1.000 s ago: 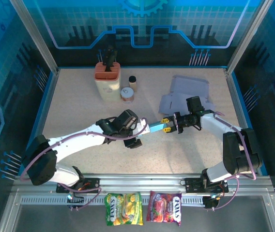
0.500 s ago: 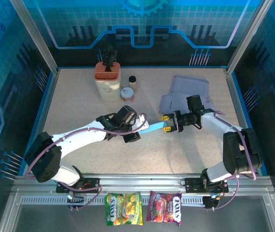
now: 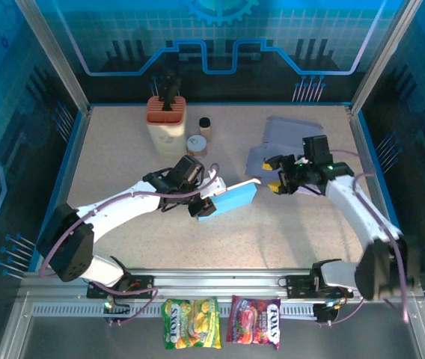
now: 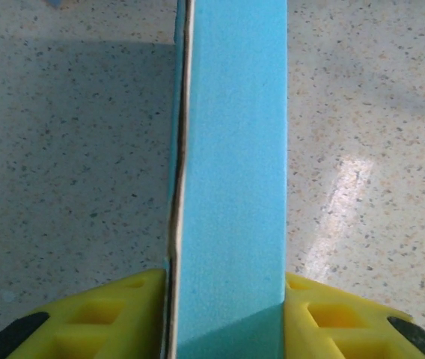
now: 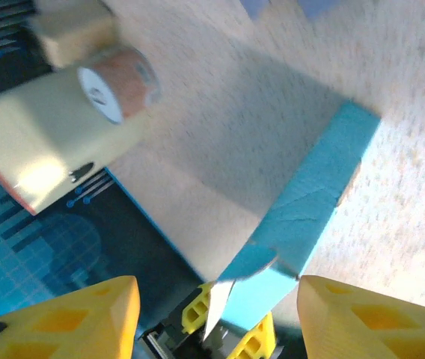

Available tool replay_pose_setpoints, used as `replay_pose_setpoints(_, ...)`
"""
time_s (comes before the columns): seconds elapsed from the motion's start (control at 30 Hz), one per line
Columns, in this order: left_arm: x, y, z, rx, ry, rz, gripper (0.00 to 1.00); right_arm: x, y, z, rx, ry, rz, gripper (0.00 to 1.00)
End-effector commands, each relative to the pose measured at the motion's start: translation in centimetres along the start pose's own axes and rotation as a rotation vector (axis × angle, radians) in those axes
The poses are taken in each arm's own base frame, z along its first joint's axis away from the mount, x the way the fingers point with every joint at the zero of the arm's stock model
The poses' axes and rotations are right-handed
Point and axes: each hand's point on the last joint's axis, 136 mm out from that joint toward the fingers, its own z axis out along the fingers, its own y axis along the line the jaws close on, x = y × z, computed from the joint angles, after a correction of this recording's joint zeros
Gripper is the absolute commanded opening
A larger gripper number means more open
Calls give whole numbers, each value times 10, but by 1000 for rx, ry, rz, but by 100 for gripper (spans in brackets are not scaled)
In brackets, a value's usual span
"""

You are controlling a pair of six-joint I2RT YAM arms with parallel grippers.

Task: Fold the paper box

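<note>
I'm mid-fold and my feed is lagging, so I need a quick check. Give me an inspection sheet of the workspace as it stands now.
Surface: speckled beige table, no spills seen.
Job's things: blue paper box at mid-table; flat grey blanks at the far right.
Clutter: beige container with an orange top, small tin and dark-capped bottle, grouped at the far side.
Grippers: left pincer shut on the blue paper box; right pincer open, apart from the box, nothing between its fingers.
Cables: lilac cables run along both arms; no snag seen.
Surroundings: blue-lit panel walls in a metal frame; two snack packets on the front rail.
</note>
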Motion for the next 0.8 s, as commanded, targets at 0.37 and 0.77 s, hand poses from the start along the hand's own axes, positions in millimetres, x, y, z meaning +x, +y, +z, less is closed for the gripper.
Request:
replay_pose_setpoints(0.37, 3, -8, 0, 61, 25, -85, 42, 63, -42, 19, 12, -257, -237, 57)
replay_pose_setpoints(0.77, 2, -6, 0, 54, 30, -83, 43, 73, -33, 55, 2, -211, -193, 56)
